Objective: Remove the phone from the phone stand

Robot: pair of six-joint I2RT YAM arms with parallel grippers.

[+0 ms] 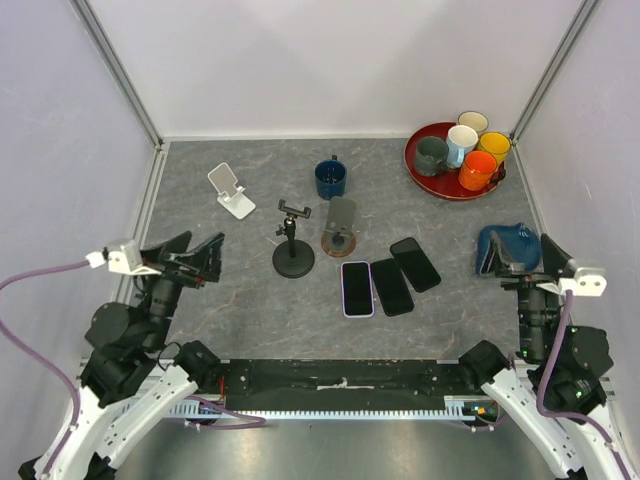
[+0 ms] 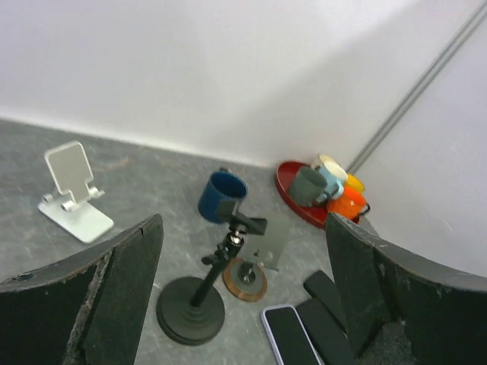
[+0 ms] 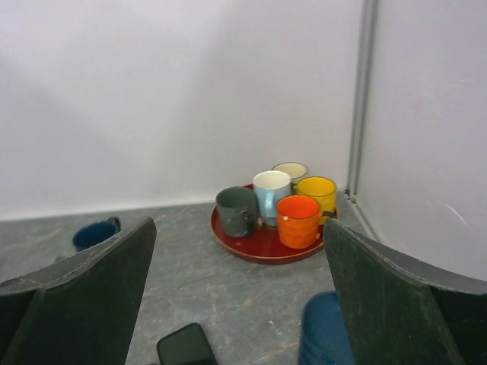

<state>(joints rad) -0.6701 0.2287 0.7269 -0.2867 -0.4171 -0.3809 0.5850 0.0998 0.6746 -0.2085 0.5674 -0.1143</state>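
Both jaws wide open, empty. Left gripper [image 1: 195,255] sits at 9 o'clock on the table, right gripper [image 1: 532,260] at 3. Black clamp stand [image 1: 293,258] lies between the left jaws and three phones [image 1: 392,286], which lie flat mid-table, well apart from both grippers. Grey stand [image 1: 341,222] is just behind them. White stand [image 1: 231,190] at 11, blue mug [image 1: 330,179] at 12, tray [image 1: 440,186] of mugs at 1. Blue object [image 1: 500,245] by the right jaws is partly hidden and unclear.

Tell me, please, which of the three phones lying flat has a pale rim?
The leftmost phone, nearest the black tripod stand; the middle phone and right phone are all dark.
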